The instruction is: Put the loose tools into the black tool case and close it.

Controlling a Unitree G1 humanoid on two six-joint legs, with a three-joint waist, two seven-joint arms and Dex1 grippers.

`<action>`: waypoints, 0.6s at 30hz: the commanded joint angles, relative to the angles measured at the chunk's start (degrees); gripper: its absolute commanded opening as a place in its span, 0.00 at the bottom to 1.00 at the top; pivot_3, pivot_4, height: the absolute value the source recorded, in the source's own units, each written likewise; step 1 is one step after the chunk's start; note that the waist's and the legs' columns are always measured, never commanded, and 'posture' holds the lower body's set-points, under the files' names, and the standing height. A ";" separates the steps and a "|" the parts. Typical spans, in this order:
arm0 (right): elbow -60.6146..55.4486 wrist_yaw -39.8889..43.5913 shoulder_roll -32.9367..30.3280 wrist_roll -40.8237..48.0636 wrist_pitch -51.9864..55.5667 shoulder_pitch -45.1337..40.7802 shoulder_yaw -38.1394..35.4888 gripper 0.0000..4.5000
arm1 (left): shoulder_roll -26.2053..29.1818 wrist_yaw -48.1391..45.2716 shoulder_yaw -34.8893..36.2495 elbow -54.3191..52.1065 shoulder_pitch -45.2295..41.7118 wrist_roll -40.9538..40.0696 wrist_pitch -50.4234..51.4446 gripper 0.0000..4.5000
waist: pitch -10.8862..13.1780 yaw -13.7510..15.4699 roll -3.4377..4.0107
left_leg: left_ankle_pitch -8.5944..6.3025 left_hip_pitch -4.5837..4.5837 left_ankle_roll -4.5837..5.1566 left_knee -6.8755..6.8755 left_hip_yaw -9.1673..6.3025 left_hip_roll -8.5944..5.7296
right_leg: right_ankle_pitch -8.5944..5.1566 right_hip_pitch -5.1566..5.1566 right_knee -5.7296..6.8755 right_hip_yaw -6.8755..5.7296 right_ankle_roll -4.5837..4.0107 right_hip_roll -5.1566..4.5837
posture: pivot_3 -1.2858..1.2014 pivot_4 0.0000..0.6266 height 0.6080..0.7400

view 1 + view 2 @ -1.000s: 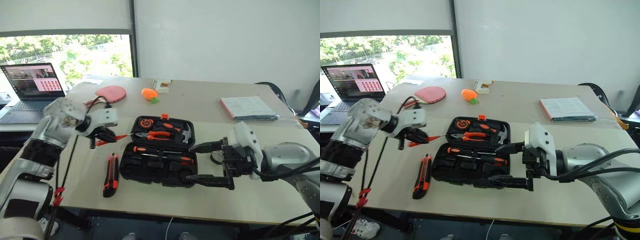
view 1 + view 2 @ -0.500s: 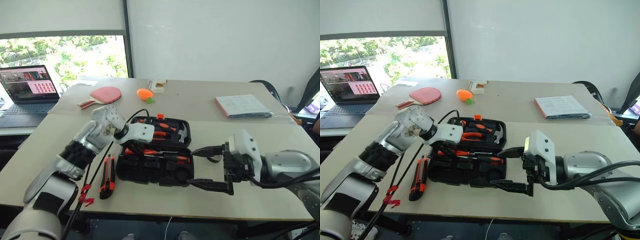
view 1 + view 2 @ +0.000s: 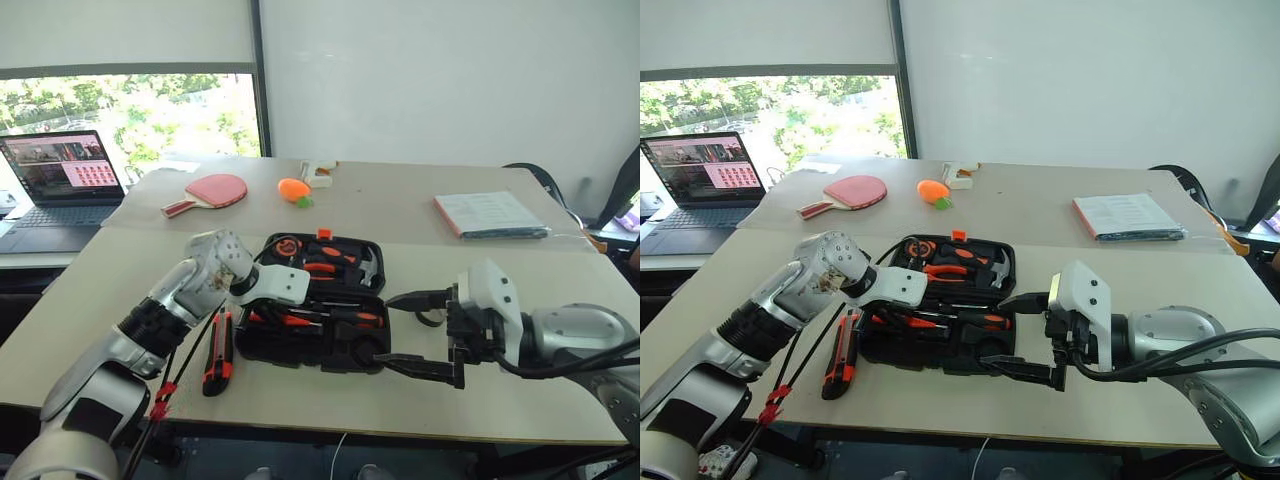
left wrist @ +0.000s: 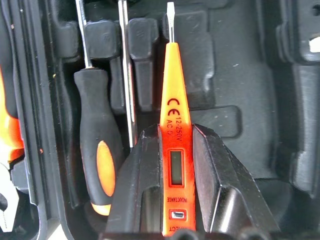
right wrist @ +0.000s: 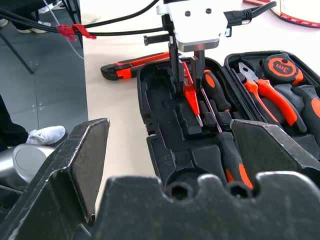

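Hiding the thin orange plastic screwdriver's (image 4: 173, 150) butt, the left gripper's (image 4: 175, 165) black fingers pinch it over the open ribbed black case (image 3: 300, 345) on the bench — right gripper (image 3: 425, 332) spread, empty.

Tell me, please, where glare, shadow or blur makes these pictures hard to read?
Eye views: the bright window washes out behind the laptop; black tool case slots merge in shade. Left wrist view: the thin orange screwdriver is crisp. Right wrist view: the right claw looms blurred in front.
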 commanded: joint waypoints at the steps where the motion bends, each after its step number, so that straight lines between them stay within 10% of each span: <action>1: -1.54 -0.58 -0.09 0.52 -1.01 -0.20 -1.77 1.00 | -0.18 -0.60 -0.57 0.73 -0.35 0.69 1.76 0.09 | 0.00 -0.06 0.00 | 0.00 0.01 0.00 -0.01 0.00 0.00 | 0.00 0.00 0.00 0.01 0.00 0.00 | 0.52 0.24 0.98; 16: -0.17 -0.43 0.60 -1.00 -1.61 -1.33 -0.34 1.00 | 0.32 -3.27 -0.71 -0.72 0.71 -0.37 4.95 0.09 | 0.00 -0.49 0.00 | -0.01 0.03 0.01 -0.09 -0.01 0.01 | -0.01 -0.02 -0.01 0.02 -0.02 0.03 | 0.52 0.24 0.98; 18: -0.11 -0.45 0.78 -1.37 -1.68 -1.30 -0.08 1.00 | 0.25 -3.31 -0.29 -0.66 0.49 -0.66 5.33 0.31 | 0.00 -0.50 0.00 | -0.01 0.02 0.01 -0.09 -0.01 0.02 | -0.01 -0.04 -0.01 0.02 -0.02 0.03 | 0.52 0.24 0.98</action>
